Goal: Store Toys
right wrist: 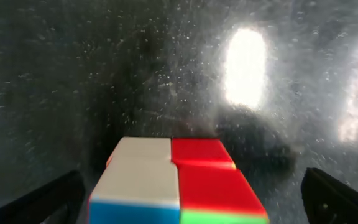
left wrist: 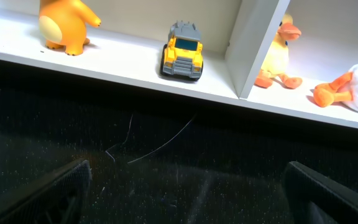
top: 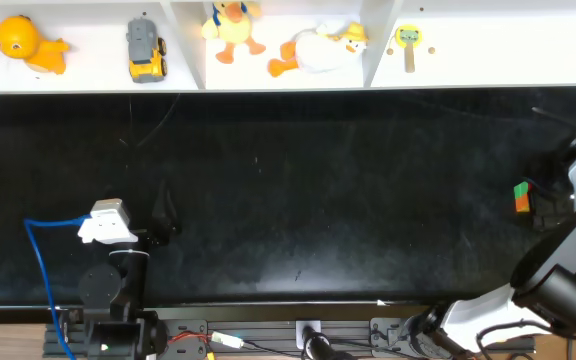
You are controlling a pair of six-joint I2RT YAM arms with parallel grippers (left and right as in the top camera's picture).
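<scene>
Puzzle cube [right wrist: 176, 180] between right gripper's [right wrist: 191, 200] spread fingers; toy-filled shelf [top: 488, 55] well apart.

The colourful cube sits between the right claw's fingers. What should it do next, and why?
Probably close the right gripper on the cube: its fingers stand open either side of it, and it is the one toy off the shelf.

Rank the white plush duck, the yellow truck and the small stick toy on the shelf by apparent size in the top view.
1. white plush duck
2. yellow truck
3. small stick toy
All sit on the same shelf, so nearness hardly skews this.
</scene>
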